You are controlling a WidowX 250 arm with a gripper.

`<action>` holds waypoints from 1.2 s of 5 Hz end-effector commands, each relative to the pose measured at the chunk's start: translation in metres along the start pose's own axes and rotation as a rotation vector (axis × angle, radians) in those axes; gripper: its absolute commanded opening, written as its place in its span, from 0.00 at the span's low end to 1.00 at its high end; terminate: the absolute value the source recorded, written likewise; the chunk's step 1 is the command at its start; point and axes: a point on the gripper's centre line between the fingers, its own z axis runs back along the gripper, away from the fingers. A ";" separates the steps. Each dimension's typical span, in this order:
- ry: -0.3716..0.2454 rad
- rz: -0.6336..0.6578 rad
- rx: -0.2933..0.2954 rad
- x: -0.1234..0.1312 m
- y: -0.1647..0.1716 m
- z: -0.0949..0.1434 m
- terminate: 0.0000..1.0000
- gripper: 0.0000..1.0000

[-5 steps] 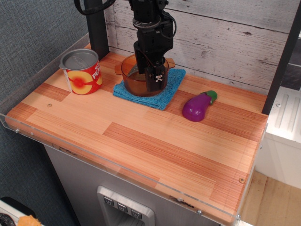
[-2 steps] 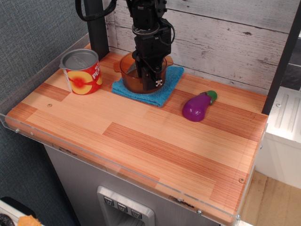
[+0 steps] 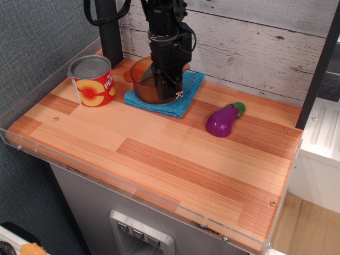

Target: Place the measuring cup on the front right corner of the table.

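Note:
The measuring cup (image 3: 142, 83), translucent orange, sits on a blue cloth (image 3: 187, 95) at the back of the striped wood table (image 3: 175, 159). My gripper (image 3: 169, 88) comes down from above onto the cup's right side. One finger is inside the cup and one outside, shut on its wall. The arm hides part of the cup's right rim. The table's front right corner (image 3: 263, 204) is bare wood with a screw.
A red-and-yellow tin can (image 3: 93, 81) stands at the back left, close to the cup. A purple toy eggplant (image 3: 224, 119) lies to the right of the cloth. A clear acrylic rim (image 3: 106, 178) edges the table. A black post (image 3: 109, 26) stands behind the can.
My gripper has moved a little left and back with the cup in it. The blue cloth has slid left with it.

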 end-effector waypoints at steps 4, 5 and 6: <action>-0.133 -0.001 0.165 0.004 -0.057 0.090 0.00 0.00; -0.166 0.085 0.120 0.003 -0.090 0.088 0.00 0.00; -0.151 0.080 0.105 0.007 -0.117 0.084 0.00 0.00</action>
